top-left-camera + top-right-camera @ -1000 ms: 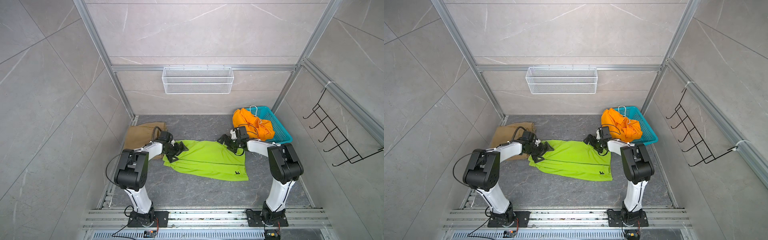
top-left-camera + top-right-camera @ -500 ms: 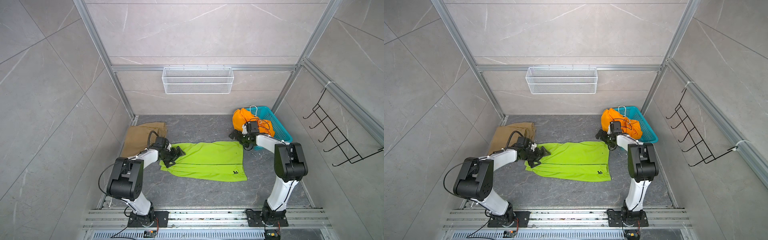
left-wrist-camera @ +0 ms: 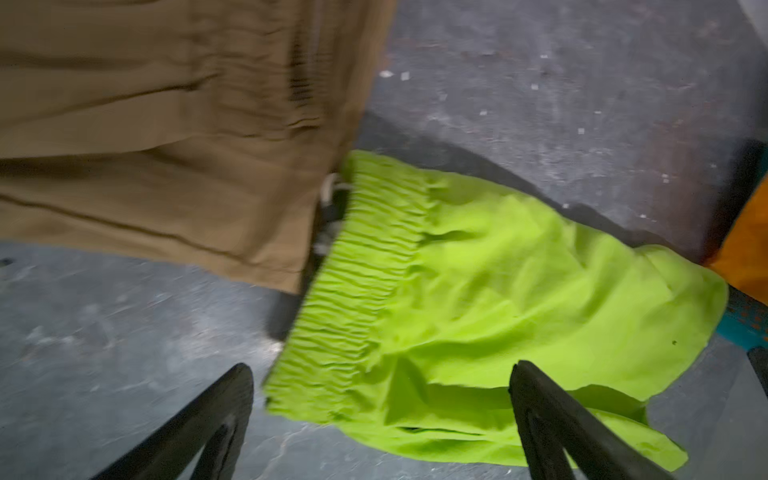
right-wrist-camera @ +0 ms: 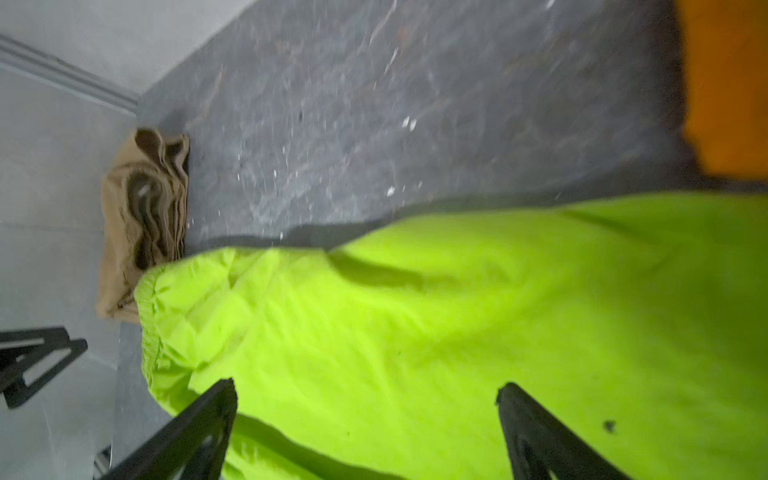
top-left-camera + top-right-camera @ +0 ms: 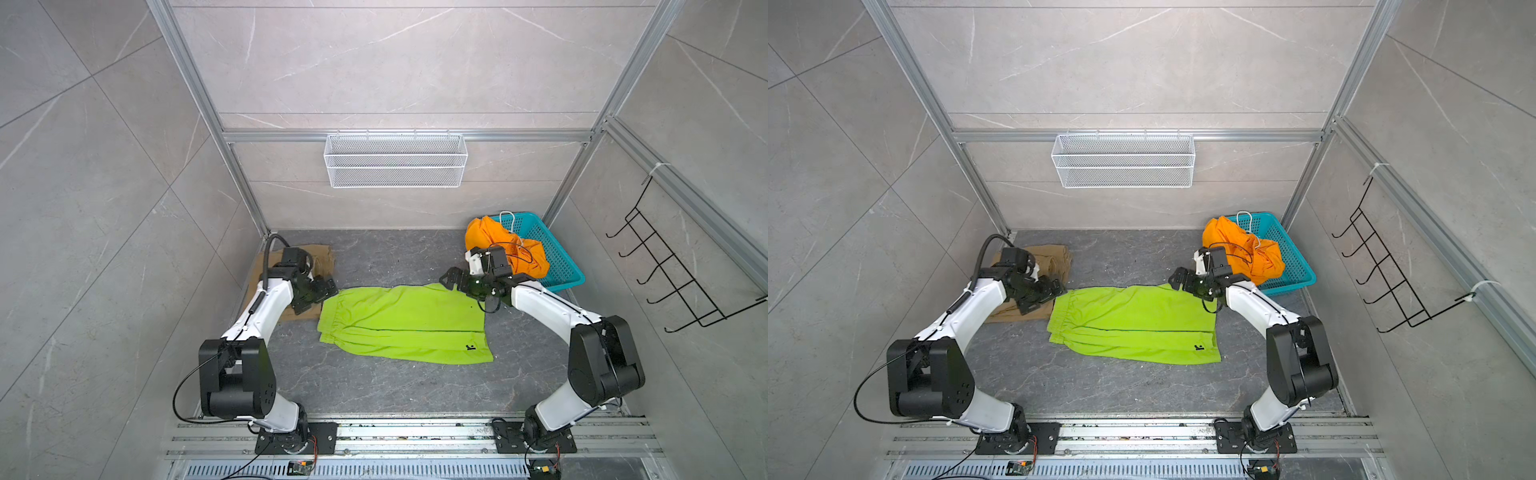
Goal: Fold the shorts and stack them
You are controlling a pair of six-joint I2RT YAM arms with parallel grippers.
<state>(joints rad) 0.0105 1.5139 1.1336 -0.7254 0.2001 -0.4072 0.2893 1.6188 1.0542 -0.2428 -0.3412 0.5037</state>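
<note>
The lime green shorts (image 5: pixel 403 322) (image 5: pixel 1133 322) lie flat in the middle of the floor, waistband (image 3: pixel 365 266) to the left, a small dark label near the front right corner. My left gripper (image 5: pixel 319 297) (image 5: pixel 1044 297) (image 3: pixel 380 370) hovers open just off the waistband's far corner, over the folded khaki shorts (image 5: pixel 320 257) (image 3: pixel 166 137). My right gripper (image 5: pixel 451 280) (image 5: pixel 1177 279) (image 4: pixel 365 386) is open above the green shorts' far right corner, holding nothing. The orange shorts (image 5: pixel 494 245) (image 5: pixel 1237 245) are bunched on the teal basket.
The teal basket (image 5: pixel 557 257) (image 5: pixel 1291 257) sits in the back right corner, close behind my right wrist. A white wire shelf (image 5: pixel 395 160) hangs on the back wall and black hooks (image 5: pixel 665 266) on the right wall. The left wall runs beside the khaki shorts.
The green shorts have been straightened and now lie squarer. My left gripper has drawn back leftward off the waistband. My right gripper swung toward the basket, then came back over the shorts' corner.
</note>
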